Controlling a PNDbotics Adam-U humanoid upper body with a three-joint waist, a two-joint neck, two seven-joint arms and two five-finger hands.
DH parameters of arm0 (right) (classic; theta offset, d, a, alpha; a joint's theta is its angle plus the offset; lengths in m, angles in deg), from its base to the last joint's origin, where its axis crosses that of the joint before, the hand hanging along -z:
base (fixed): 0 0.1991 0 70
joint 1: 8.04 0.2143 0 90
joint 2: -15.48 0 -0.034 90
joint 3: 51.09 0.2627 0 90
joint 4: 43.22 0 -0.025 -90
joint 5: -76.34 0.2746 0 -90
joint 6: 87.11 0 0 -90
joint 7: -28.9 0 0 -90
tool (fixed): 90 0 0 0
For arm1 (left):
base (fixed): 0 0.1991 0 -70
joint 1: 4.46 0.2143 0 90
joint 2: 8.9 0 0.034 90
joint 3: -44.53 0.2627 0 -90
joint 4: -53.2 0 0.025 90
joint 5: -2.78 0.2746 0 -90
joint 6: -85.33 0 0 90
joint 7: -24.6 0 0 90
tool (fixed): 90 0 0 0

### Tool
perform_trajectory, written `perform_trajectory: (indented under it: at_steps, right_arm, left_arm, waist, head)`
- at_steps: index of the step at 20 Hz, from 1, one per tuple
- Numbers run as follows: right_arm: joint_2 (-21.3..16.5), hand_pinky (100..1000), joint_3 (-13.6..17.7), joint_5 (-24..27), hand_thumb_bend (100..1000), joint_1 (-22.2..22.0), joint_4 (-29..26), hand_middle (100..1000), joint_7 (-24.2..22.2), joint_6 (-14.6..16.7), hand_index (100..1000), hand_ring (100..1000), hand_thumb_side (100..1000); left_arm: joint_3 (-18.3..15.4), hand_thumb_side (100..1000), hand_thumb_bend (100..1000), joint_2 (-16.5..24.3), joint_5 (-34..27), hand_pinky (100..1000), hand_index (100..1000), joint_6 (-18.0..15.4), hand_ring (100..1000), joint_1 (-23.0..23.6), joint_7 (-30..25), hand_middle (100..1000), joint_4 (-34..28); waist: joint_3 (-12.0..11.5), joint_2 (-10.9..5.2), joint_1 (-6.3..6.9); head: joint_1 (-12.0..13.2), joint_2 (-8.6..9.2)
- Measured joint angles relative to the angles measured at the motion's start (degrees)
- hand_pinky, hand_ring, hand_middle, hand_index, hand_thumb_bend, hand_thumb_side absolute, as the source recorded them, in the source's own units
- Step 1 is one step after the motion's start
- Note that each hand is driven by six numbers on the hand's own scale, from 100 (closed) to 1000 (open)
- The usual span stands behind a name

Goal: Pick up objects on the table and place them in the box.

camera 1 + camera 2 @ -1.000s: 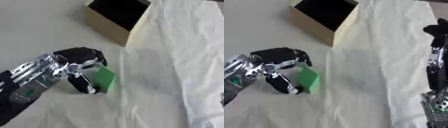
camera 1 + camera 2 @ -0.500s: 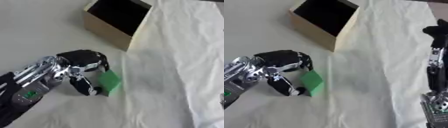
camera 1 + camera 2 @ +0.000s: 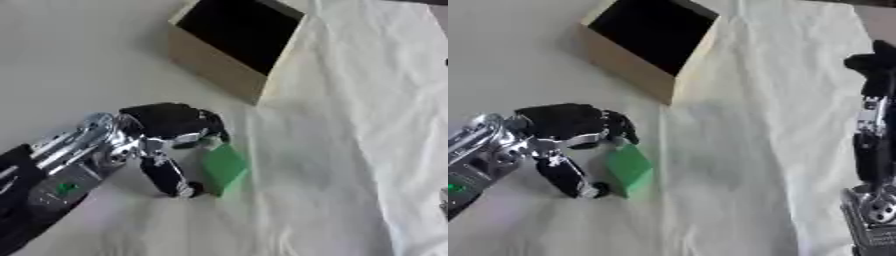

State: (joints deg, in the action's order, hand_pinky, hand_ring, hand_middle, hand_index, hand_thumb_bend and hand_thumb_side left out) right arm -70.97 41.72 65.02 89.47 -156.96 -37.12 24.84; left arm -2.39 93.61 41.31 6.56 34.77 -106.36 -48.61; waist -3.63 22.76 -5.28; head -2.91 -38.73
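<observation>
Block – green – sits on the table at the left hand's fingertips, not pinched.

No text, label or number can be read anywhere.

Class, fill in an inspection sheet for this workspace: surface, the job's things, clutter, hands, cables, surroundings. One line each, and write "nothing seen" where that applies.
Surface: table with a pale cloth over its right part.
Job's things: green block on the table; open tan box at the far side, interior dark.
Clutter: nothing seen.
Hands: left hand, fingers open beside the green block; right hand at the right edge, fingers unclear.
Cables: nothing seen.
Surroundings: nothing seen.
</observation>
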Motion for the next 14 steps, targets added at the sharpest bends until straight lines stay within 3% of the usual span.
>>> perform_trajectory:
  at_steps: [7,14]
  right_arm:
    - [0.0,804,0.0,0.1,100,0.0,0.0,630,0.0,0.0,818,697,773]
    - [0.0,804,0.0,0.2,100,0.0,0.0,630,-0.1,-0.1,818,697,775]
  left_arm:
    - [-0.1,227,597,-0.1,6.5,753,907,-2.5,868,-0.6,0.3,870,-1.9]
    - [-0.4,197,490,0.3,2.8,745,893,-2.5,860,-3.2,-4.8,865,-6.4]
  waist:
    - [-0.2,0.0,0.25]
    - [-0.2,-0.01,0.62]
  head:
    - [-0.3,0.02]
    - [-0.6,0.07]
